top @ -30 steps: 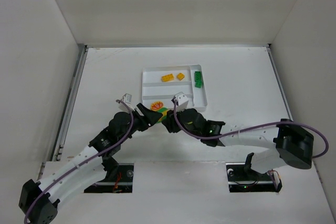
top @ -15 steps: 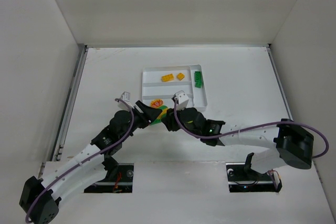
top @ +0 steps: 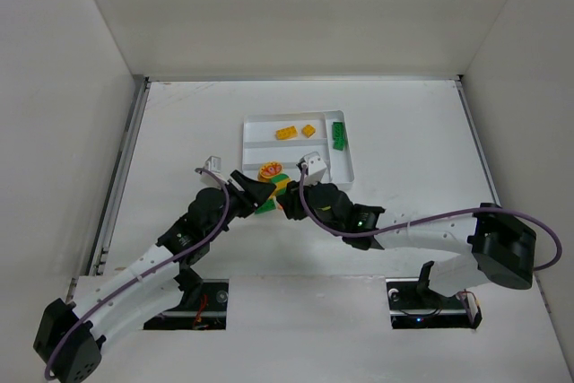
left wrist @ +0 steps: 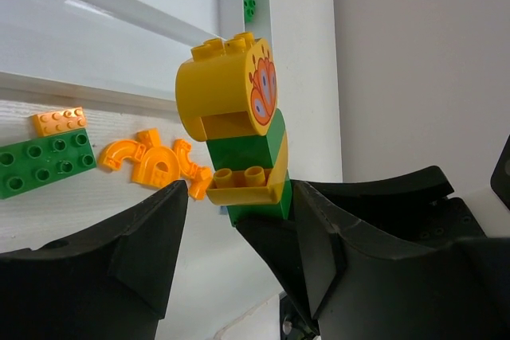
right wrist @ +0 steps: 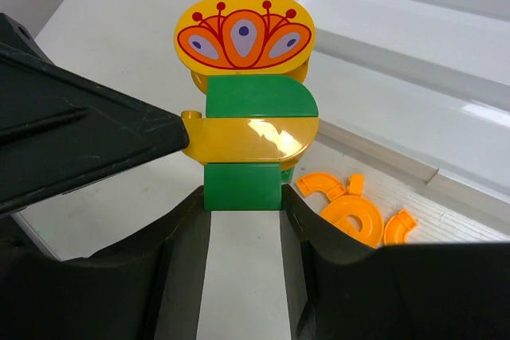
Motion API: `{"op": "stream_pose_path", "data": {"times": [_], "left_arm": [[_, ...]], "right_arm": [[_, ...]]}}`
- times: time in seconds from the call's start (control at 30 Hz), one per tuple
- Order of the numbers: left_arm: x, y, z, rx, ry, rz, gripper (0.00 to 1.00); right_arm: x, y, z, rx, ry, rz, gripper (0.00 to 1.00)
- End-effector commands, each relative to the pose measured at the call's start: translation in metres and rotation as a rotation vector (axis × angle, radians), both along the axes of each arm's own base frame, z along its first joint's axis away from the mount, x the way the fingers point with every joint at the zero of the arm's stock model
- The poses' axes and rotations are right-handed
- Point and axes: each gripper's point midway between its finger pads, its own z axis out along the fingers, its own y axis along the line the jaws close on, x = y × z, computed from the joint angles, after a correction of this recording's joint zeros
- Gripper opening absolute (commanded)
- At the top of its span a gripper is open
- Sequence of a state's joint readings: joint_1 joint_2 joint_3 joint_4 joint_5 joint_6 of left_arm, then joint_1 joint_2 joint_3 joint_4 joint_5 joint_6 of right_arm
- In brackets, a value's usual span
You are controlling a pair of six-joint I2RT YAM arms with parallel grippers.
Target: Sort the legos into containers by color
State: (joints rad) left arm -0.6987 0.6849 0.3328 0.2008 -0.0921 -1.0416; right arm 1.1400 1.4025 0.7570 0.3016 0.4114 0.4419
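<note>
At the tray [top: 260, 152]'s near edge, the right gripper [right wrist: 241, 197] clamps the bottom green brick [right wrist: 241, 186] of the stack [right wrist: 243, 125]. The left gripper [left wrist: 239, 197] flanks it, spread, one finger touching the yellow plate [right wrist: 251, 139]. The stack has edged trayward in the last second, still joined, so unsorted.

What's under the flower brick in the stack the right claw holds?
A green brick, a yellow plate, then a green block in the right claw; its underside is hidden.

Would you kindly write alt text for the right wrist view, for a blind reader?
The right pincer grips the bottom green brick of a stacked lego figure, green and yellow pieces topped by a flower-printed yellow one. Orange curved pieces lie beside a wall of the white tray.
</note>
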Motion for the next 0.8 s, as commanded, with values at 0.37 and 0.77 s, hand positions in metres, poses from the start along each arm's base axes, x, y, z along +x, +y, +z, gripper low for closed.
{"op": "stream_pose_path", "data": {"times": [0.37,0.77], "left_arm": [[0.008,-0.002,0.019,-0.108,-0.069,0.063,0.4],[0.004,-0.004,0.026,-0.108,-0.089,0.058,0.15]], "right_arm": [[-0.005,0.025,0.054,0.204,-0.044,0.019,0.29],[-0.009,0.024,0.047,0.223,-0.019,0.028,0.29]]}}
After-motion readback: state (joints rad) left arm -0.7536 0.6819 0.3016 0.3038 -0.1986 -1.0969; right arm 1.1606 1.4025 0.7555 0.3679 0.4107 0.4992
